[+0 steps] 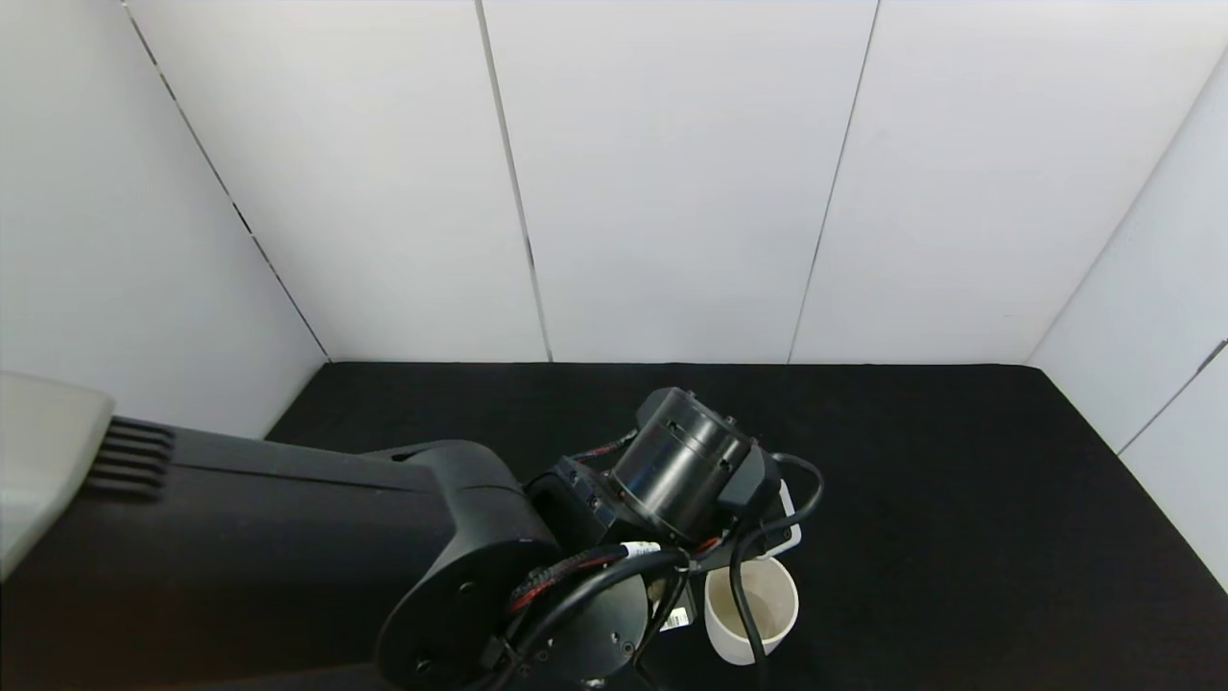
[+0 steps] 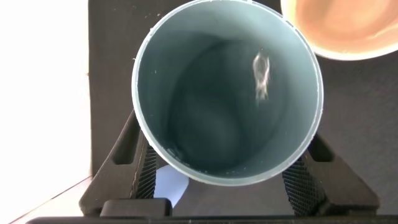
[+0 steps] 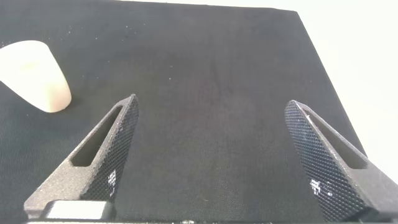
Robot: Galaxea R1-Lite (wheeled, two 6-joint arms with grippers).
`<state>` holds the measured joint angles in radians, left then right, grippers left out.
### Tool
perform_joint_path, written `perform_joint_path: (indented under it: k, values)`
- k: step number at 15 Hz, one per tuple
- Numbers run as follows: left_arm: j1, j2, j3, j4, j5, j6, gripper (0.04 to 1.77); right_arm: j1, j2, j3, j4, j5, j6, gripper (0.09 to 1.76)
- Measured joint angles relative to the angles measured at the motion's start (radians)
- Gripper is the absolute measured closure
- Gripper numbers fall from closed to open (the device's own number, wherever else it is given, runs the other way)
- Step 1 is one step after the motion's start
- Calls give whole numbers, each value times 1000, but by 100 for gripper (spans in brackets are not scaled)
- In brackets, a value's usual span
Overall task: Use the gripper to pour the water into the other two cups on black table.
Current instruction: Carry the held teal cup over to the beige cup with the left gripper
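My left gripper [image 2: 227, 146] is shut on the light blue cup [image 2: 205, 118], one mesh finger [image 2: 144, 167] pressed to each side. The left wrist view looks straight into its mouth, where the water [image 2: 261, 76] shows only as a glint on the inner wall. The cream-white cup [image 2: 348, 28] stands close beside the held cup's rim. In the head view it [image 1: 767, 600] sits just past my left wrist [image 1: 686, 465], which hides the fingers and the held cup. A pale blue shape [image 2: 166, 183] peeks from under the held cup; I cannot tell what it is. My right gripper [image 3: 211, 102] hangs open over the black table [image 3: 211, 56].
White panel walls [image 1: 672, 182] close in the table [image 1: 959, 499] at the back and both sides. A black cable [image 1: 739, 585] from my left wrist hangs across the cream cup's mouth. In the right wrist view the cream cup [image 3: 34, 74] stands far off from the right fingers.
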<state>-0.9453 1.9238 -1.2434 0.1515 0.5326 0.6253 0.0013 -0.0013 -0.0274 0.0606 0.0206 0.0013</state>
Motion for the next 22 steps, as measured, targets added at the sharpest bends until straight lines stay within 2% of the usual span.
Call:
perform_joint_path:
  k: [7,14,22]
  values:
    - [-35,9,11,1,40,15,67,0,0,0,0,0,0,14]
    - [-50,17,11,2,110,65,67,0,0,0,0,0,0,14]
    - [-96,50,-1,2,174,95,67,0,0,0,0,0,0,14]
